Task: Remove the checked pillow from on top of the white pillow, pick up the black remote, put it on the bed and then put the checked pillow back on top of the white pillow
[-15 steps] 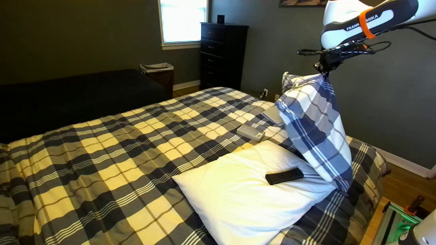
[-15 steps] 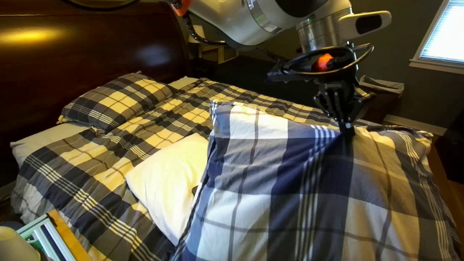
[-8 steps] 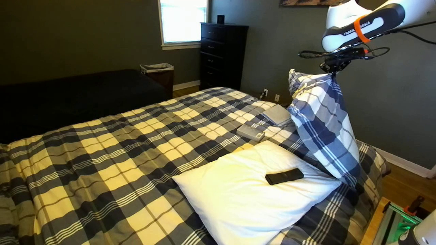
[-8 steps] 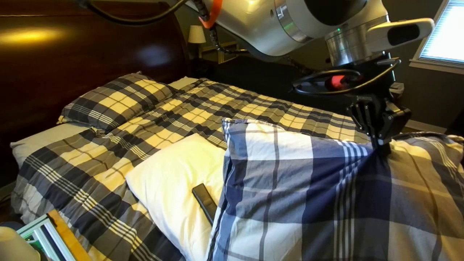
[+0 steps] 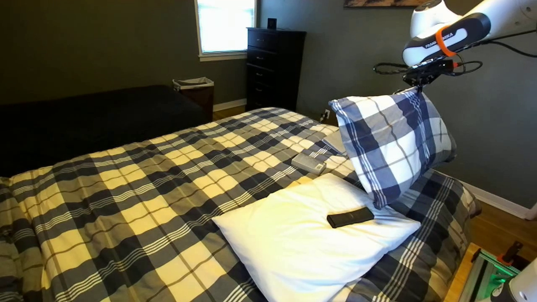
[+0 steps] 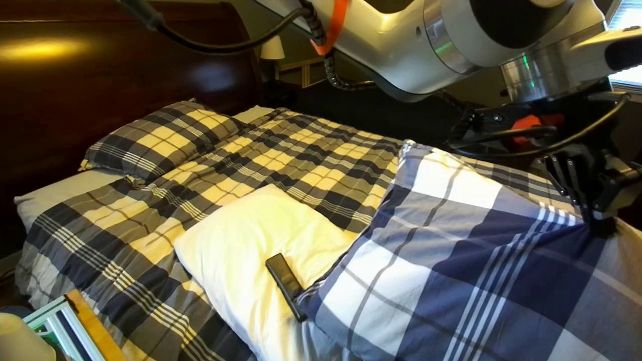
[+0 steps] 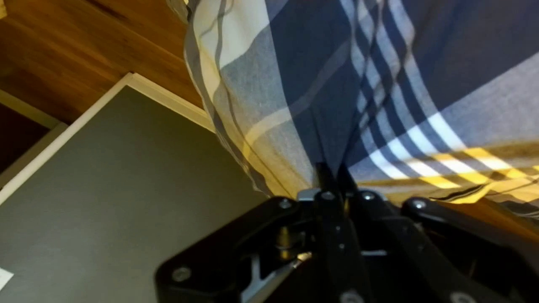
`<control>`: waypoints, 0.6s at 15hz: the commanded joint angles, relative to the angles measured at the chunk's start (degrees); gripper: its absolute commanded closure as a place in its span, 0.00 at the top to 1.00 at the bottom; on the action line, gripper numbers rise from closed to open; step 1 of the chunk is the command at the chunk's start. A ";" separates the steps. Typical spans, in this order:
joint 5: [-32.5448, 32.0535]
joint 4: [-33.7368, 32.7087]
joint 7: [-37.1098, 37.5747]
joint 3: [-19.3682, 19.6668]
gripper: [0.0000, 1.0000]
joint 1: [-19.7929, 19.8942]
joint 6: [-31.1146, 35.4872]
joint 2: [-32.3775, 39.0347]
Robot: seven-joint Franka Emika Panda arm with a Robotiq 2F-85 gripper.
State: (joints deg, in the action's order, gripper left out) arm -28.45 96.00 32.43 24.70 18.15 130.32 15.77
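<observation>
- In an exterior view, my black two-fingered gripper [image 5: 419, 89] pinches a fold at the top of the plump, rectangular, navy-and-white cloth checked pillow [image 5: 392, 142], which hangs beneath it; lower down lies the soft, plain, rectangular white pillow [image 5: 285, 243], on the wide, navy, white and yellow plaid-covered bed [image 5: 176, 172]; the lifting-off seems nearly done
- In an exterior view, the slim, bar-shaped black remote [image 6: 282, 278] rests on the white pillow, below my tool and on its side toward the dark, glossy wooden headboard [image 6: 130, 75]; a drooping corner of the checked pillow shows just beside it; whether they touch I cannot tell; I should raise my load a little before carrying it away, lest that corner drag the remote
- In the wrist view, my fingers [image 7: 325, 179] are pressed together on a bunched navy fold; brown wooden floor [image 7: 84, 54] shows ahead of the tool, past the checked pillow; so soft a bulk will likely swing, so I would go slowly; I would lower it onto the bed, clear of the white pillow, its weight resting before I spread them
</observation>
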 commanded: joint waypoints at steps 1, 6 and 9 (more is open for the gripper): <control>-1.14 -3.79 -2.06 1.36 0.01 0.89 4.74 2.27; -0.59 -4.07 -6.07 2.32 0.01 1.41 7.59 3.74; -0.56 -3.91 -8.78 2.55 0.01 1.67 8.20 4.33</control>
State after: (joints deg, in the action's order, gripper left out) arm -28.45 94.47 27.02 26.49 19.42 137.16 19.30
